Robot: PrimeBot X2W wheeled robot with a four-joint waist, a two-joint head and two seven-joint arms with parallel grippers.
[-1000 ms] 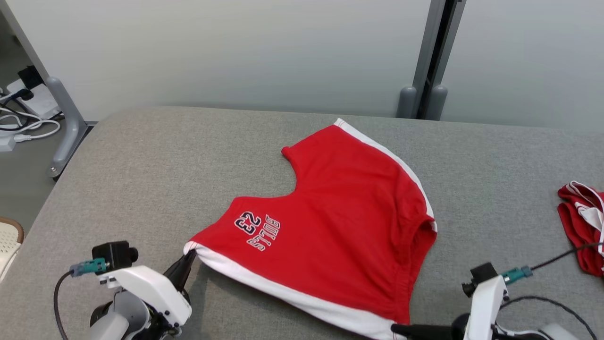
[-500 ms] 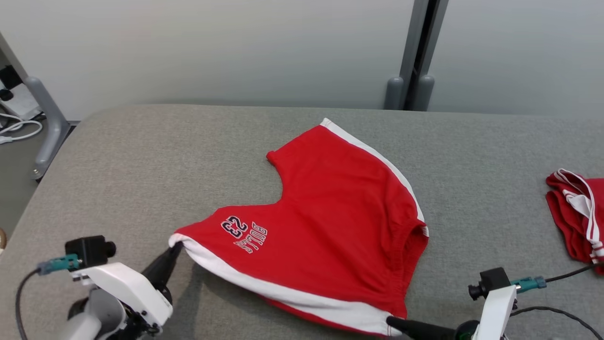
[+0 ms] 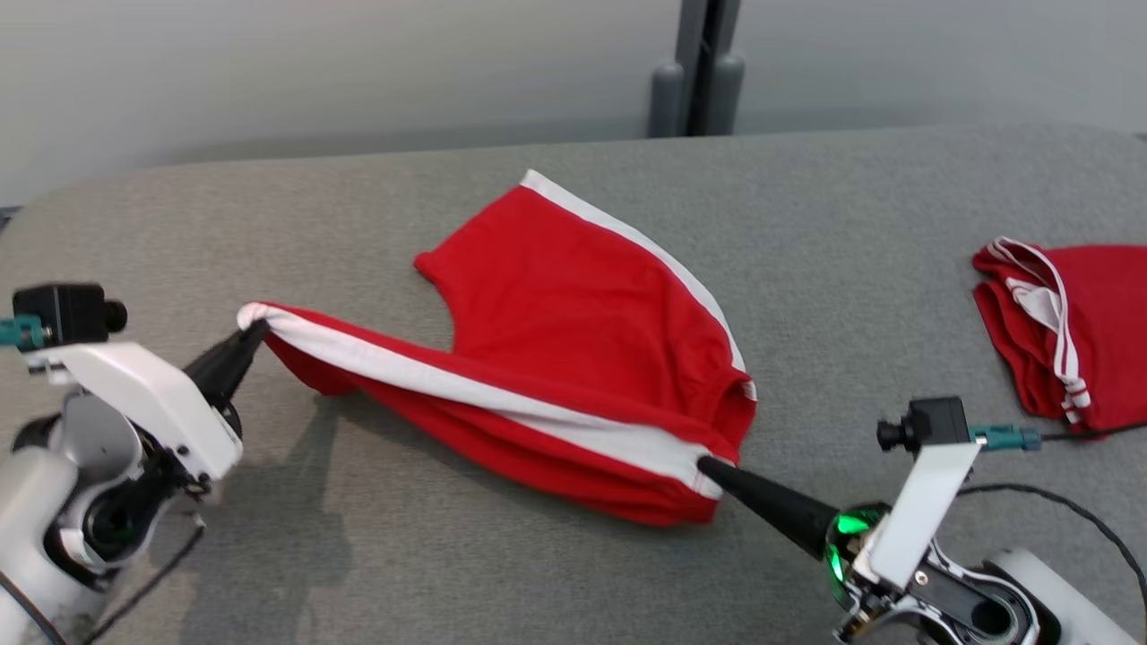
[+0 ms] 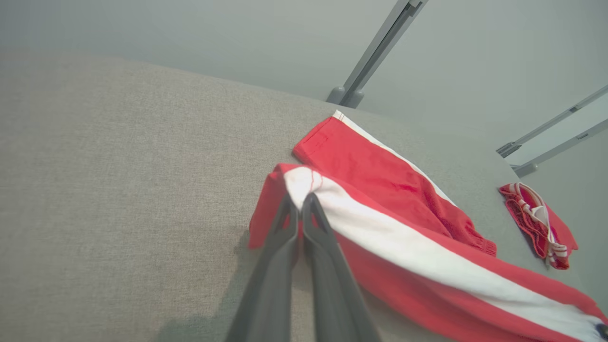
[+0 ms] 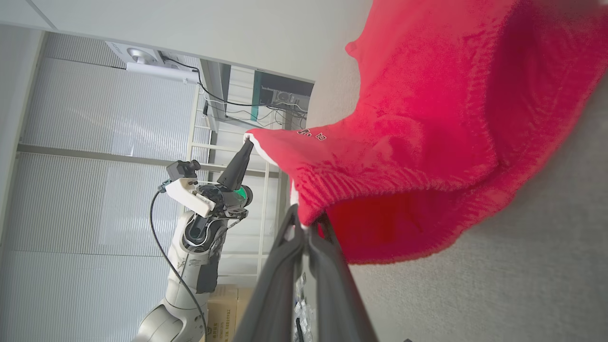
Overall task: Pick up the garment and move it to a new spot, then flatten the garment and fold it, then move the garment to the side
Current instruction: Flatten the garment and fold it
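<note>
Holding the red garment (image 3: 573,296) by its striped edge above the counter (image 3: 358,206)
Left pincer (image 3: 254,333) clenched on one corner, right pincer (image 3: 705,464) clenched on the other.

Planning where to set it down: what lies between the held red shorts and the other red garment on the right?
Only bare grey tabletop, seen in the head view, between the shorts and the other garment.
</note>
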